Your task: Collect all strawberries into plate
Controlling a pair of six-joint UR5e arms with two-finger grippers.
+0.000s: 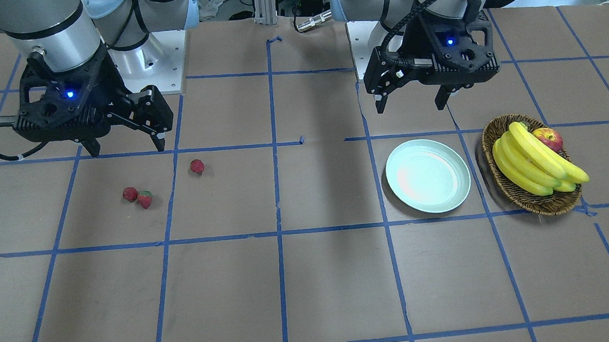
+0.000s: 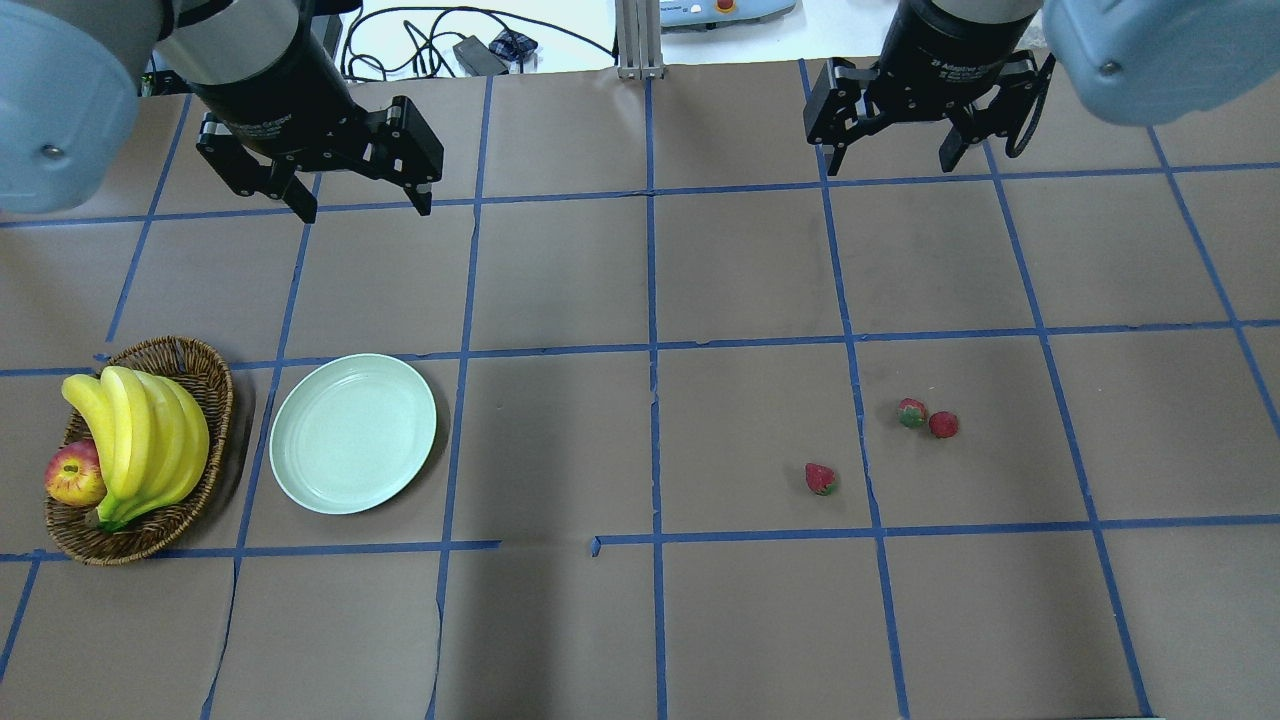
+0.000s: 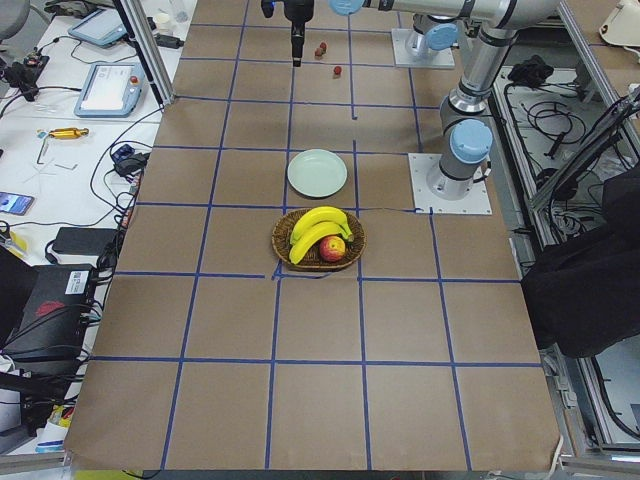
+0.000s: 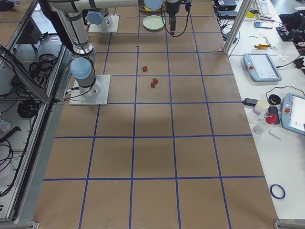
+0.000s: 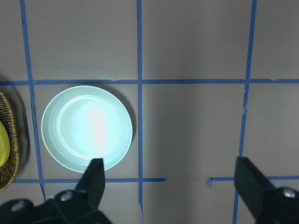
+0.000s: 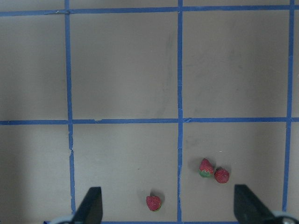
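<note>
Three small red strawberries lie on the brown table on my right side: one alone [image 2: 820, 478] and two touching each other [image 2: 912, 413] [image 2: 943, 424]. They also show in the right wrist view [image 6: 153, 202] [image 6: 205, 168] [image 6: 222, 175] and in the front view [image 1: 197, 166] [image 1: 130, 194] [image 1: 145, 198]. The pale mint-green plate [image 2: 352, 432] lies empty on my left side [image 1: 428, 175] [image 5: 87, 127]. My left gripper [image 2: 362, 208] is open and empty, raised beyond the plate. My right gripper [image 2: 893, 155] is open and empty, raised beyond the strawberries.
A brown wicker basket [image 2: 195, 365] with a bunch of bananas [image 2: 140, 440] and a red-yellow apple [image 2: 75, 473] stands just left of the plate. Blue tape lines mark a grid on the table.
</note>
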